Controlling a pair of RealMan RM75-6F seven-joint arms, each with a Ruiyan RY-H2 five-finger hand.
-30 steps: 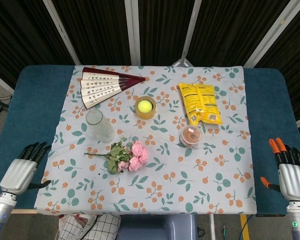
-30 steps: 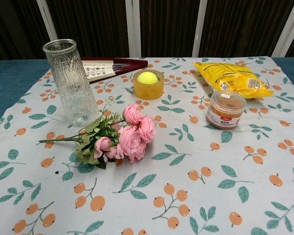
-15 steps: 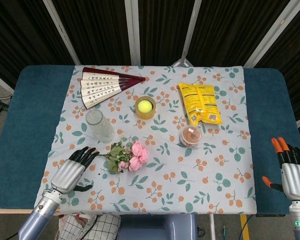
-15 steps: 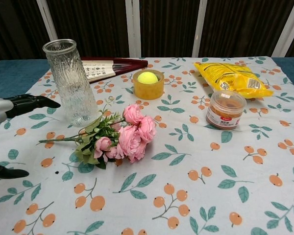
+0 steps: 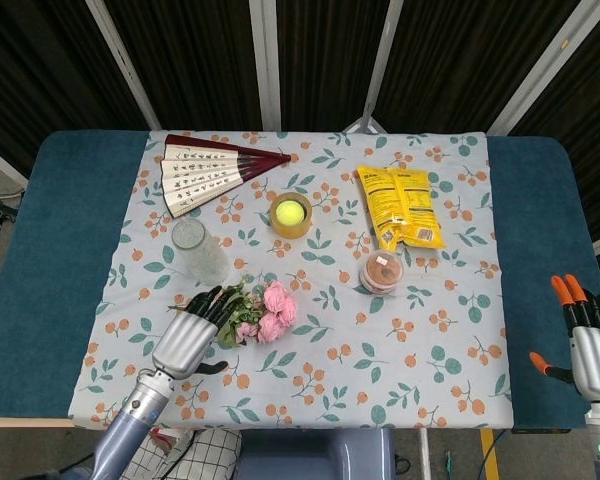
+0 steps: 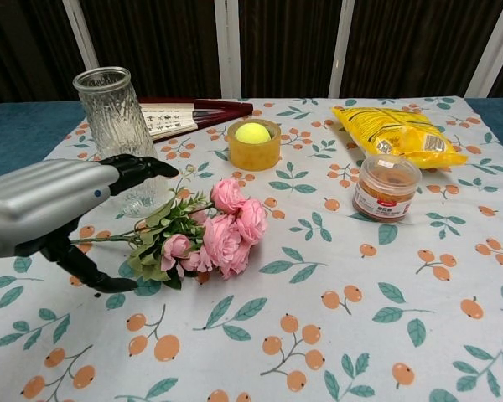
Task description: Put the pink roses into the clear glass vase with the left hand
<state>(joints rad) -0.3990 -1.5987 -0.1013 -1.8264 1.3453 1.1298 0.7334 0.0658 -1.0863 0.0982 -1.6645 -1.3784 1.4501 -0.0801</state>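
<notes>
— What's on the cloth?
— One bunch of pink roses (image 6: 222, 230) lying flat, just in front of one clear glass vase (image 6: 117, 138) standing upright. One folding fan (image 5: 212, 170), one tennis ball (image 5: 290, 212) sitting in one tape roll (image 5: 291, 226), one yellow snack bag (image 5: 400, 207), one small lidded jar (image 5: 381, 272)

— And the hands?
— Left hand (image 6: 54, 201) hovers over the rose stems, fingers spread, holding nothing. Right hand (image 5: 590, 345) sits at the table's right edge, fingers apart, also holding nothing

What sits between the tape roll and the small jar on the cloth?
Nothing: in the head view, only bare printed cloth separates the tape roll from the small jar.
</notes>
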